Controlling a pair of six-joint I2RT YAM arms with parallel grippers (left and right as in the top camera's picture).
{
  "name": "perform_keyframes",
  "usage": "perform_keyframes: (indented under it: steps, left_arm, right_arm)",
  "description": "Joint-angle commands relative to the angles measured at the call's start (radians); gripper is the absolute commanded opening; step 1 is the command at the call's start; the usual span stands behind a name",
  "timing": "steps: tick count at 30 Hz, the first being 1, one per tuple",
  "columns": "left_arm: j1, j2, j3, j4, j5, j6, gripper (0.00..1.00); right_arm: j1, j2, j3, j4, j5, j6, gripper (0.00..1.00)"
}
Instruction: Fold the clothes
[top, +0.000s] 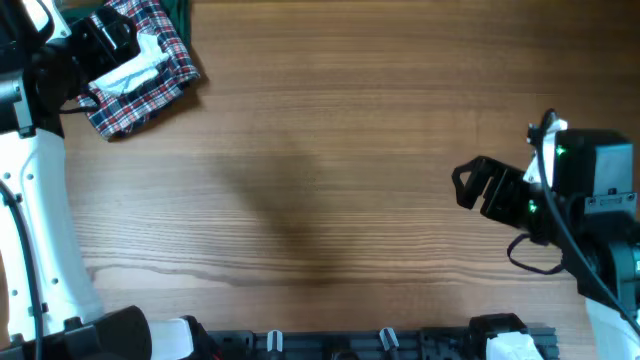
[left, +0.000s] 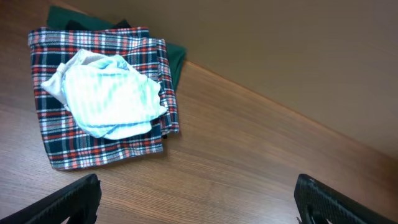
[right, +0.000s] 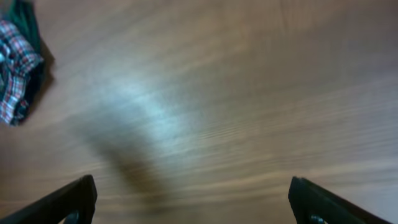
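1. Overhead: the pile of clothes (top: 140, 75) sits in the far corner of the table (top: 330, 150), right by the left gripper (top: 105, 35) and partly under it. I cannot tell from here how far that gripper's fingers are spread. The right gripper (top: 465, 187) hangs over bare wood with its fingers parted, well apart from the pile.

2. Left wrist: the fingers are spread wide with nothing between them, and the pile lies ahead of them and to their left.
   - This view shows the layers most clearly. A pale striped garment (left: 106, 93) is crumpled on top of a plaid garment (left: 93, 149) that lies flat, and a green garment (left: 177, 56) peeks out beyond.
   - All three look light, soft and limp, so they will likely sag and drag the layer below.
   - A pinch on the pale piece's loose edge, catching the top layer only, seems best.

3. Right wrist: the fingers are spread and empty. The view is blurred. Only a scrap of plaid and green shows, far off to the fingers' left, and the pale piece is out of sight.
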Motion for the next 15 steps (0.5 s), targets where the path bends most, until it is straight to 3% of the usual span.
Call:
perform_keyframes:
  steps: [1, 4, 6, 11, 15]
  left_arm:
    - [-0.004, -0.017, 0.0, 0.002, 0.015, -0.016, 1.0]
    - [-0.004, -0.017, 0.0, 0.002, 0.015, -0.016, 1.0]
    - [-0.004, -0.017, 0.0, 0.002, 0.015, -0.016, 1.0]
    - [-0.004, -0.017, 0.0, 0.002, 0.015, -0.016, 1.0]
    - [-0.004, -0.017, 0.0, 0.002, 0.015, -0.016, 1.0]
  right_arm:
    - [0.004, -0.001, -0.011, -0.029, -0.049, 0.264, 1.0]
    - [0.004, 0.018, -0.011, -0.033, -0.052, 0.377, 1.0]
    - [0.004, 0.036, -0.011, -0.034, -0.064, 0.378, 1.0]
    - [0.004, 0.092, -0.011, -0.023, 0.08, 0.274, 1.0]
    - [0.007, 0.118, -0.015, 0.091, 0.083, 0.167, 1.0]
